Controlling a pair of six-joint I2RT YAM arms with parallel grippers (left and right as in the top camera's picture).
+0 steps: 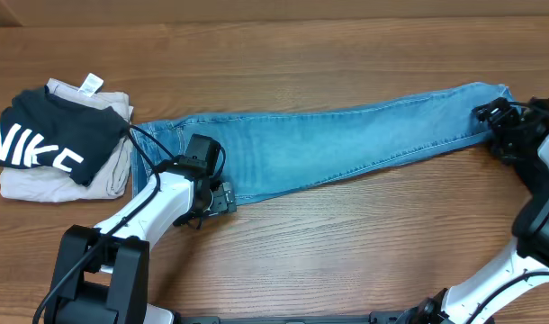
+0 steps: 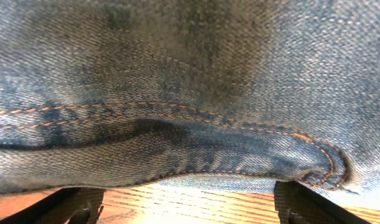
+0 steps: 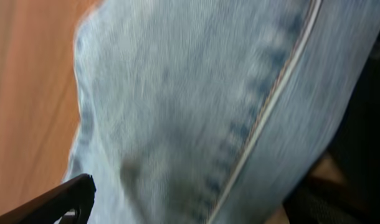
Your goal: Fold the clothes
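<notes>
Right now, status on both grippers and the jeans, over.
Left gripper open at jeans waist edge. Right gripper open at hem end. Jeans stretched flat, nothing gripped. Black NIKE top on beige stack far left, out of the way.

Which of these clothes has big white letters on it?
The black top on the pile at the left. The beige garment under it and the long blue jeans show no lettering.

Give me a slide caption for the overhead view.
Light-blue jeans stretched across the table, left end effector at the waist end, right end effector at the hems, folded garments alongside.
</notes>
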